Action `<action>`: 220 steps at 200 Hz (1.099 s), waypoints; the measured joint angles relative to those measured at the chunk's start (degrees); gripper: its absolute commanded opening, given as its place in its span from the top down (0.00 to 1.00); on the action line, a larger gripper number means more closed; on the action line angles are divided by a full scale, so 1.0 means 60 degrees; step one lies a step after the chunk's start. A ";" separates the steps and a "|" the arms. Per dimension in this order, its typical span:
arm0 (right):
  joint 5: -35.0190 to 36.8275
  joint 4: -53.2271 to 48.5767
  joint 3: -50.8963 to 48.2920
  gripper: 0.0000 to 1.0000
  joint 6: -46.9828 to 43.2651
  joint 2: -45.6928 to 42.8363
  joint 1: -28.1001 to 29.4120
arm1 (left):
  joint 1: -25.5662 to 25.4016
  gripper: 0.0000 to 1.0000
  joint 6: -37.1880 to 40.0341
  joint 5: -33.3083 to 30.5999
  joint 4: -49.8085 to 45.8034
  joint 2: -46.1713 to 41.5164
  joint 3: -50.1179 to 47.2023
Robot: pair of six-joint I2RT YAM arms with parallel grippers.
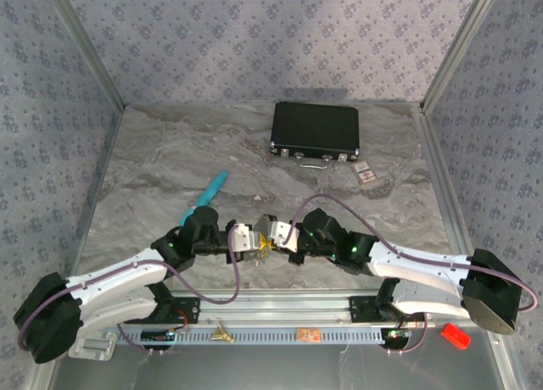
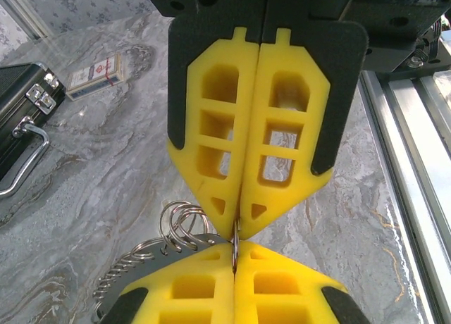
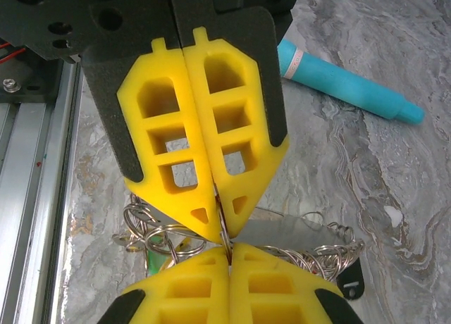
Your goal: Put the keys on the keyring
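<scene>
Teal tube [image 1: 208,192] lay left of the middle on the table [image 1: 170,153]. L gripper [image 2: 234,257] was shut tight, tips pinching the thin keyring [image 2: 235,232] wire, near-middle. R gripper [image 3: 230,257] was shut too, tip to tip w/ the L one, on the same wire. Small yellow keys [image 1: 265,253] seemed to hang just under. Wire prob. light, springy & slippery; keys tiny & hard. Best hold wire by its open end, keys by the flat head.
</scene>
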 measured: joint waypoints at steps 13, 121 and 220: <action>0.0047 -0.0004 0.0000 0.83 0.0000 -0.0007 0.0000 | 0.0000 1.00 0.0004 -0.0033 0.0000 0.0000 0.0000; 0.1300 -0.0404 -0.0681 0.65 0.1807 -0.2820 -0.1789 | -0.0233 1.00 0.0790 -0.2426 -0.1446 -0.0710 0.0798; 0.1249 -0.1483 0.1107 0.63 0.2692 -0.0390 -0.2095 | 0.0514 1.00 0.0004 -0.5949 -0.3217 -0.0831 0.2874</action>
